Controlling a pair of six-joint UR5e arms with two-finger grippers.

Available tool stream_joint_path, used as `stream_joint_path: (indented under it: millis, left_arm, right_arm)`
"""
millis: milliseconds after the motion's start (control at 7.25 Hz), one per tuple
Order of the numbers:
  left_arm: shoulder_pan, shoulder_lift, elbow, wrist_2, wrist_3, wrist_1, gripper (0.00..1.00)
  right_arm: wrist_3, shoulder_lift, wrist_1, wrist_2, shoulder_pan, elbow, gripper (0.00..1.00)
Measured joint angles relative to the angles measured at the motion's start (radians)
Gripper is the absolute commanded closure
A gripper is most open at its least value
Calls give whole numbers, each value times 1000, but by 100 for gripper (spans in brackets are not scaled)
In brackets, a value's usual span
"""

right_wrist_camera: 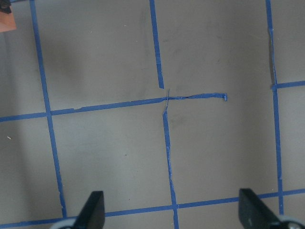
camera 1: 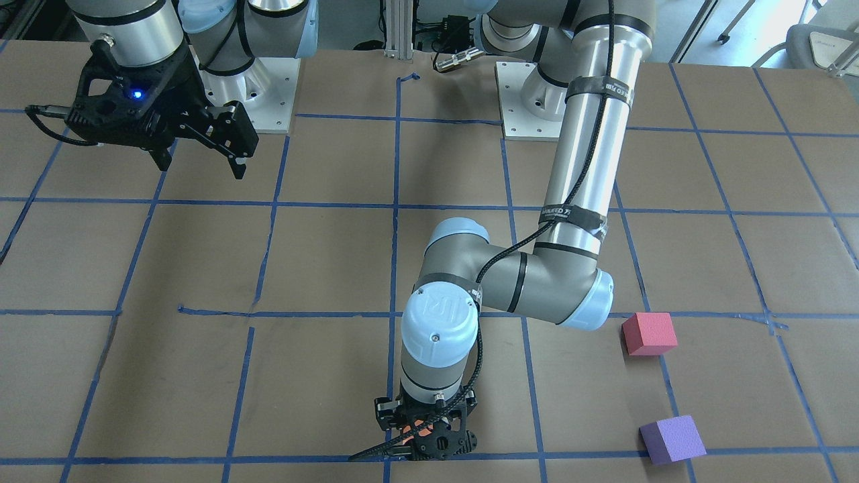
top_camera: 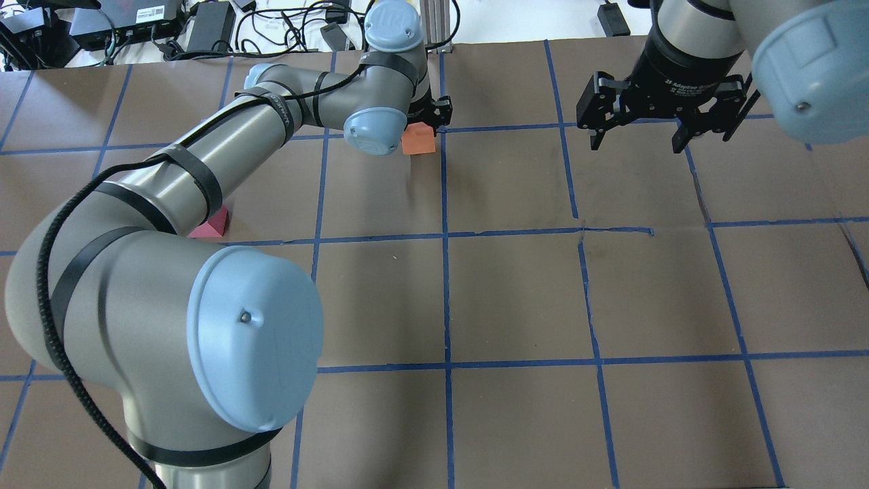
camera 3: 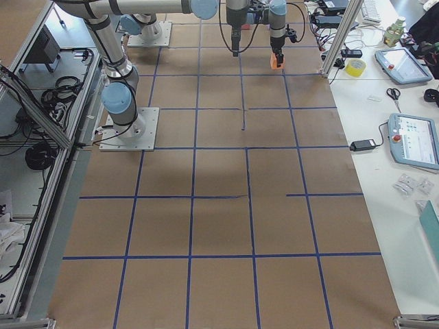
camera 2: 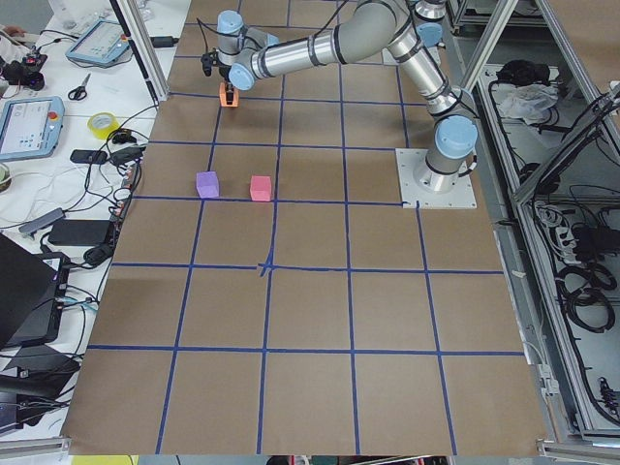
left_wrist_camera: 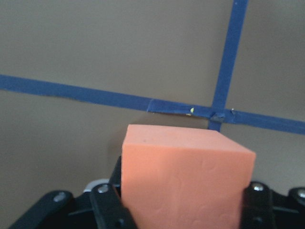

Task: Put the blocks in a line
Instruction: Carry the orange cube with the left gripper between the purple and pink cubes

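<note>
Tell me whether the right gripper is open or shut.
Open. The right gripper has its fingers wide apart in the right wrist view, with only the bare taped table between them and nothing held.

We see the orange block (left_wrist_camera: 186,181) as matt, faintly dimpled foam; beneath it the table (left_wrist_camera: 95,47) wears dull brown paper with smooth blue tape (left_wrist_camera: 71,88).

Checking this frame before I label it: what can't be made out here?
- Purple block: absent from the overhead view, behind the left arm.
- Pinkish-red block: overhead, only a corner shows under that arm.
- Orange block: whether it touches the table; the left tool covers it in the front-facing view.
- Right tool: its wrist view shows only two finger ends at the bottom edge.
</note>
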Motion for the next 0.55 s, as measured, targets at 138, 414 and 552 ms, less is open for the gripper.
stream_joint_path:
  millis: [138,414,552]
  left_arm:
    - [37,39,-3,1,16,-49,99]
    - [164,109,-10,-75,78,-140,99]
    - [221,133,-18,-96,126,-174,99]
  right_arm:
    - [0,0,1,0,0,0,0]
    - [-1,0,1,0,0,-1,0]
    - [0,-1,1,0,0,-1,0]
